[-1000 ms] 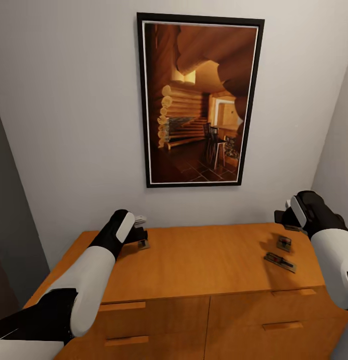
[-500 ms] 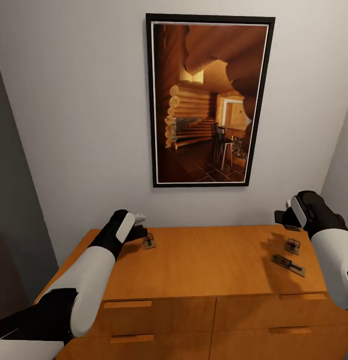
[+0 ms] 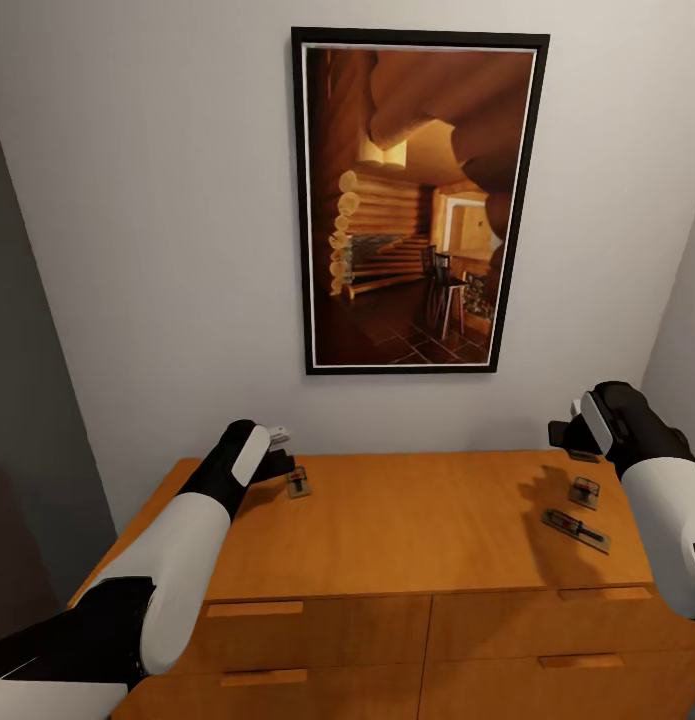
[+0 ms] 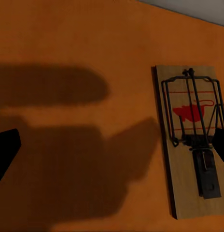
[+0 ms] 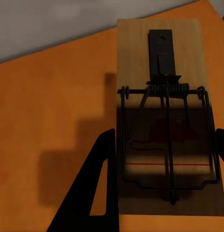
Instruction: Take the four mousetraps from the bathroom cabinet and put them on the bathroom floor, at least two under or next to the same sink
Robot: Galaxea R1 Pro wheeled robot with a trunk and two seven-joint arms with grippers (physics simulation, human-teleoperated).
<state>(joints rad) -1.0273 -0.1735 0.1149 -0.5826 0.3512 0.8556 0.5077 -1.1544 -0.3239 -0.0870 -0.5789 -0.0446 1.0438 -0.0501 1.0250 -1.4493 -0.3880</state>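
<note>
The orange-brown cabinet (image 3: 417, 530) stands against the wall with mousetraps lying flat on its top. One mousetrap (image 3: 299, 483) lies just beside my left gripper (image 3: 279, 452). In the left wrist view that mousetrap (image 4: 191, 140) sits near one finger, and the left gripper (image 4: 117, 140) is open wide above the wood. Two mousetraps (image 3: 585, 492) (image 3: 577, 530) lie near the right end. My right gripper (image 3: 569, 438) hovers over another mousetrap (image 3: 584, 456) at the back right corner. In the right wrist view the open right gripper (image 5: 165, 135) straddles that mousetrap (image 5: 162, 111) without touching it.
A large framed picture (image 3: 417, 200) hangs on the grey wall behind the cabinet. A side wall (image 3: 682, 330) closes in right of the cabinet, and a dark panel (image 3: 27, 400) stands at the left. Drawer bar handles (image 3: 255, 608) run along the cabinet front.
The camera moved about a second ago, so cabinet and picture sit slightly further right in view. Nothing has moved in the last half second, and both grippers stay open.
</note>
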